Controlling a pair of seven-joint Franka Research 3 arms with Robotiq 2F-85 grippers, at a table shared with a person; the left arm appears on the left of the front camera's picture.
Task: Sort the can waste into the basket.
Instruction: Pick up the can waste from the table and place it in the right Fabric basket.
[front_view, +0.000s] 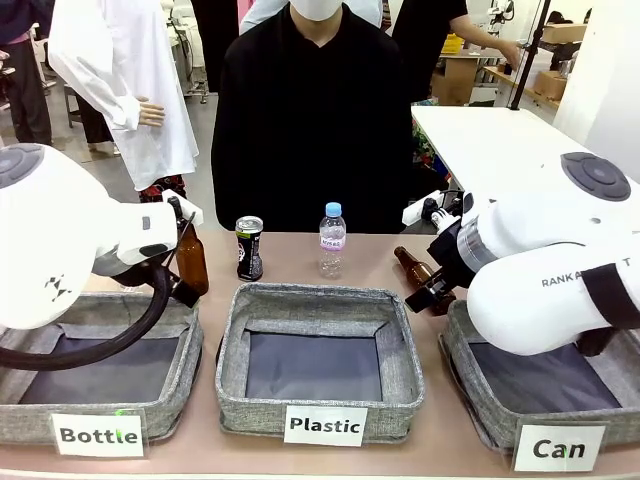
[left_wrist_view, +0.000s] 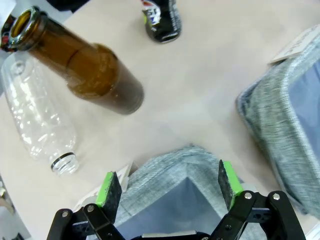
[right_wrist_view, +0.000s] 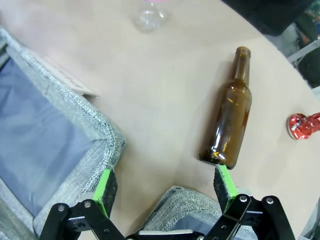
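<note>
- Far left on the surface sits the grey basket labelled "Bottle". The left tool hangs over its corner with green pads spread wide and nothing between them.
- Just behind that basket an upright brown bottle stands. In the left wrist view a clear, empty plastic bottle lies on its side next to it.
- The black can, silver top and pale markings, stands upright on the surface behind the left rear corner of the "Plastic" basket, in front of the person.
- A capped clear bottle stands just right of that can, apart from it.
- Further right a second brown bottle lies on its side, neck towards the person (its base sits close to the right tool's pad in the wrist view).
- The red can lies at the right edge of the right wrist view, well apart from that bottle; it looks dented, though this is hard to judge.
- The right tool hangs wide apart and empty over a corner of the "Can" basket, whose visible interior holds no can.
</note>
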